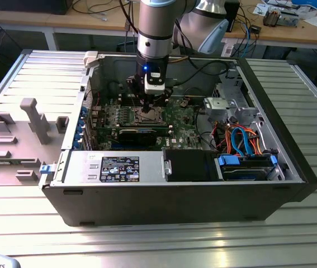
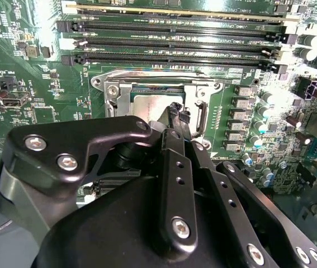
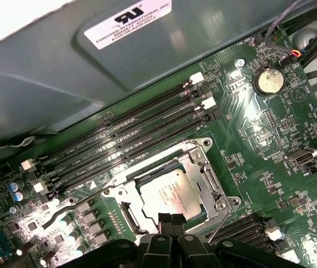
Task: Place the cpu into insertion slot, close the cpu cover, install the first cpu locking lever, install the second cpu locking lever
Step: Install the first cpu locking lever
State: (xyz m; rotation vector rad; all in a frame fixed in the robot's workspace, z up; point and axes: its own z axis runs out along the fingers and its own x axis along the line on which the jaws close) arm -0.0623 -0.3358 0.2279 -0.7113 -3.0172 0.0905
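1. We find the cpu [image 3: 172, 192] lying flat in the insertion slot [image 3: 223, 204], near the middle of the green circuit board [image 3: 292, 184].
2. The cpu cover [image 3: 203, 181] lies down over it, and its silvery frame borders the tan plate on every side.
3. A thin locking lever [image 3: 221, 228] juts out from the slot's corner nearest the gripper. The other locking lever [image 3: 71, 211] stretches away on the opposite side of the slot.
4. The gripper [image 3: 172, 220] hangs low over the slot's near edge, its fingertips [image 3: 165, 219] drawn narrow, tip against tip. We cannot tell whether they touch the cover.
5. Long black memory slots [image 3: 130, 134] run along the slot's far side, between it and the grey case wall [image 3: 91, 67].
6. In the exterior view the board lies on the floor of the open computer case [image 1: 175, 204], toward its far edge. The arm [image 1: 155, 28] comes straight down onto it.
7. The case stands on a ribbed metal bench [image 1: 158, 245]. A grey fixture [image 1: 29, 120] sits near the bench's edge at the exterior view's left.
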